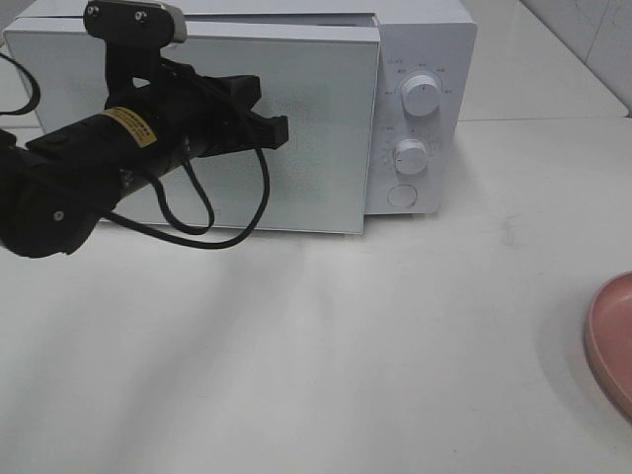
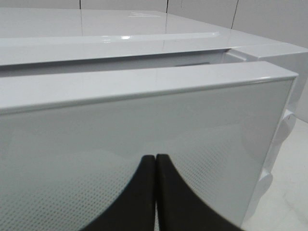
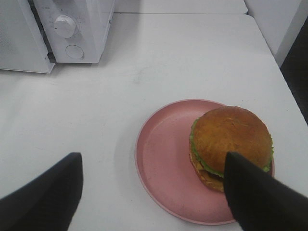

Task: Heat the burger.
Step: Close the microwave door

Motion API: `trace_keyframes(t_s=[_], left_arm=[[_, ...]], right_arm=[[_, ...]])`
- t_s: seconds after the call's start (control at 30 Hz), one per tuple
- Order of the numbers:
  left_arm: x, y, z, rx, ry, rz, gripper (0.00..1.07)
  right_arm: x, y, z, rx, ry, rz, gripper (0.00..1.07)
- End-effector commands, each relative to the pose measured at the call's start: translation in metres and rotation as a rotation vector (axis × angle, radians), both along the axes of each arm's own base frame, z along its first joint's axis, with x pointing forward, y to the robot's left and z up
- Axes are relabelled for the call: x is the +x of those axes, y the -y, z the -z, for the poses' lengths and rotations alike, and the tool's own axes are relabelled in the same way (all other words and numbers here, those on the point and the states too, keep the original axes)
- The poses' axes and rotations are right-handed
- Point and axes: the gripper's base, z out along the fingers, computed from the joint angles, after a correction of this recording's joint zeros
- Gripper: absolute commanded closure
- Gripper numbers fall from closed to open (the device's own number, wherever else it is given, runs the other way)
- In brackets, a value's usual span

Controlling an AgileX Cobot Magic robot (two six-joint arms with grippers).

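The burger [image 3: 231, 137], with a golden-brown bun and green lettuce, sits on the right part of a pink plate [image 3: 161, 159] in the right wrist view. It is out of view in the exterior high view, where only the plate's rim [image 1: 612, 341] shows at the right edge. My right gripper [image 3: 153, 156] is open above the plate, with one finger [image 3: 255, 192] over the burger's near side. My left gripper [image 1: 281, 126] is shut and empty. Its fingertips [image 2: 149, 166] are at the front of the white microwave door [image 2: 144, 120], which stands slightly ajar.
The white microwave [image 1: 425, 59] stands at the back of the white table [image 1: 346, 346]. Its panel on the right has two knobs [image 1: 422, 97] and a round button [image 1: 402, 196]. A black cable [image 1: 237, 222] hangs from the left arm before the door.
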Motion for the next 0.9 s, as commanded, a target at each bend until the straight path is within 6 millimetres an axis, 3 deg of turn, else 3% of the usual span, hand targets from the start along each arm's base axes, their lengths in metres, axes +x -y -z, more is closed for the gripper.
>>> trace_keyframes(t_s=[0.03,0.53,0.9], left_arm=[[0.004,0.008,-0.002,-0.012,-0.004,-0.007,1.07],[0.040,0.038,-0.004,-0.026,-0.034,-0.051,1.07],[0.053,0.044,-0.007,-0.033,-0.017,-0.081,1.07]], right_arm=[[-0.004,0.000,0.000,-0.007,0.030,0.000,0.31],[-0.004,0.000,0.000,-0.007,0.030,0.000,0.31],[-0.004,0.000,0.000,-0.007,0.030,0.000,0.31]])
